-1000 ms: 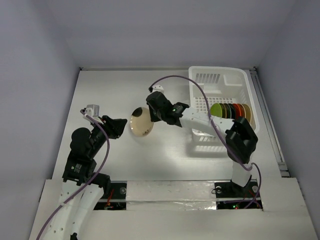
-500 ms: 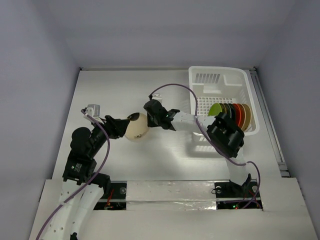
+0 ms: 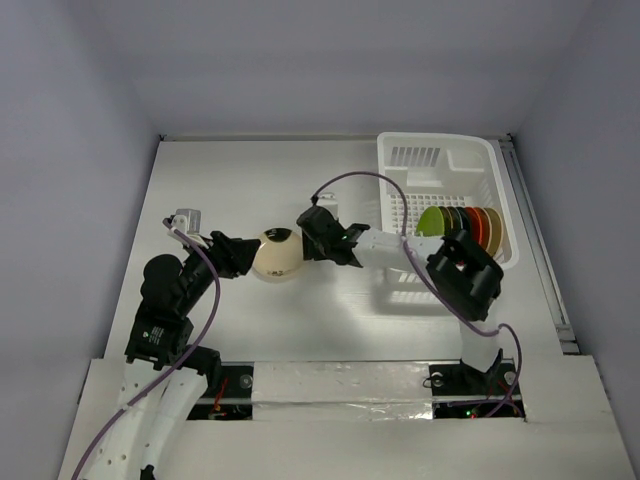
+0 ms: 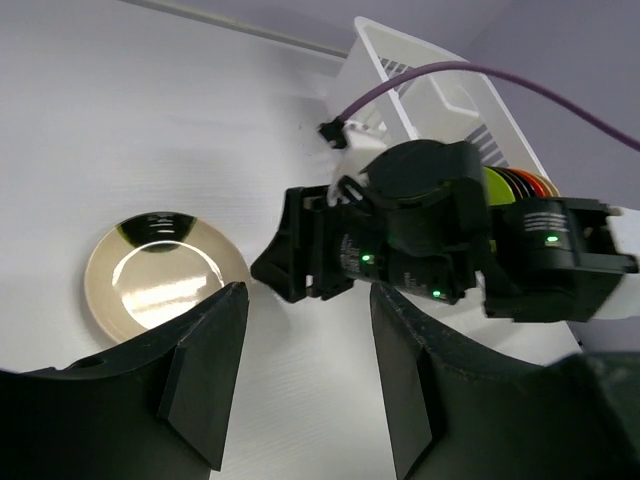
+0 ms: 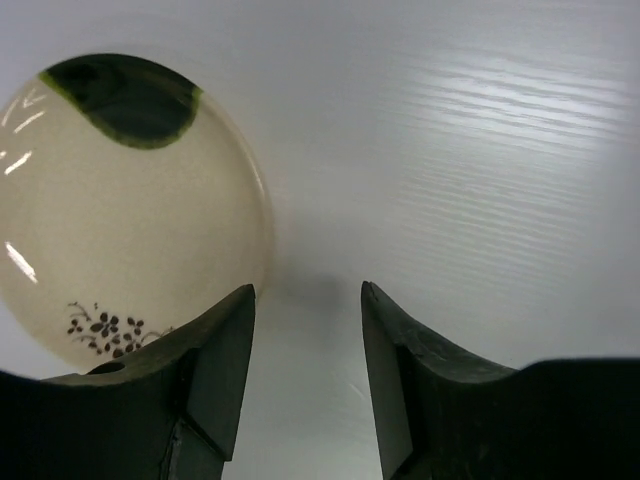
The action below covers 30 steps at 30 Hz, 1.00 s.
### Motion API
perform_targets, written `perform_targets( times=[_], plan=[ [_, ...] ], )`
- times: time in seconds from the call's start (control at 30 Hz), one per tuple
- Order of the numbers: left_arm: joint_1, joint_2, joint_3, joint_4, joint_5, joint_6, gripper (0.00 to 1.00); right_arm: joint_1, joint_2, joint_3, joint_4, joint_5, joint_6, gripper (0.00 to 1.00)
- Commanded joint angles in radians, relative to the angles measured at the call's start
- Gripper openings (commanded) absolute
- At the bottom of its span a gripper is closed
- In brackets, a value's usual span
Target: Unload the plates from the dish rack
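Note:
A cream plate [image 3: 277, 255] with a dark green patch and a small flower print lies flat on the white table between my two grippers. My left gripper [image 3: 240, 256] is open just to its left. In the left wrist view the cream plate [image 4: 165, 270] sits outside the left finger, and nothing is between the jaws of the left gripper [image 4: 305, 300]. My right gripper [image 3: 305, 238] is open beside the plate's right edge. In its wrist view the right gripper [image 5: 306, 295] holds nothing, and the cream plate [image 5: 120, 200] lies to its left. Several plates [image 3: 462, 221] stand on edge in the dish rack [image 3: 440, 158].
The dish rack [image 4: 420, 85] stands at the back right of the table, with the right arm's forearm [image 3: 400, 250] stretched in front of it. A purple cable [image 3: 350, 180] loops above the right wrist. Walls close in the left, back and right.
The right gripper carried the tilted cream plate left, opened and let it go; it now lies flat on the table. The left gripper opened wider and moved up to the plate's left edge.

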<state>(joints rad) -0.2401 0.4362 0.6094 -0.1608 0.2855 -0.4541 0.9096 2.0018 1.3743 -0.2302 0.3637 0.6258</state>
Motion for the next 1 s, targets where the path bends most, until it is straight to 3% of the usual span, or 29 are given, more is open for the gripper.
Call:
perform_targets(
  times=[0.0,0.03,0.1,0.13,0.17,0.23,0.43,0.53,0.77,0.97],
  plan=[
    [0.005,-0.005,0.003,0.053,0.015,0.000,0.49,0.000,-0.217,-0.023,-0.033,0.133,-0.014,0.52],
    [0.005,-0.007,0.001,0.053,0.014,0.002,0.49,0.000,-0.262,-0.036,-0.041,0.162,-0.017,0.50],
    [0.005,-0.008,0.001,0.053,0.014,0.002,0.49,0.000,-0.399,-0.069,-0.075,0.233,-0.041,0.37],
    [0.005,-0.007,0.003,0.052,0.014,0.000,0.49,-0.012,-0.443,-0.078,-0.089,0.256,-0.050,0.30],
    [0.005,-0.010,0.003,0.053,0.014,0.002,0.49,-0.032,-0.484,-0.087,-0.107,0.280,-0.060,0.14],
    [0.005,-0.010,0.003,0.052,0.015,0.002,0.49,-0.070,-0.588,-0.124,-0.165,0.329,-0.084,0.00],
    [0.005,-0.013,0.001,0.052,0.018,0.000,0.48,-0.297,-0.747,-0.259,-0.285,0.350,-0.121,0.00],
    [0.005,-0.013,0.000,0.053,0.018,0.002,0.49,-0.362,-0.782,-0.293,-0.300,0.345,-0.147,0.07],
    [0.005,-0.010,0.001,0.053,0.018,0.000,0.49,-0.460,-0.721,-0.277,-0.337,0.291,-0.216,0.21],
    [0.005,-0.011,0.003,0.052,0.014,0.002,0.49,-0.469,-0.669,-0.270,-0.366,0.323,-0.209,0.23]
  ],
)
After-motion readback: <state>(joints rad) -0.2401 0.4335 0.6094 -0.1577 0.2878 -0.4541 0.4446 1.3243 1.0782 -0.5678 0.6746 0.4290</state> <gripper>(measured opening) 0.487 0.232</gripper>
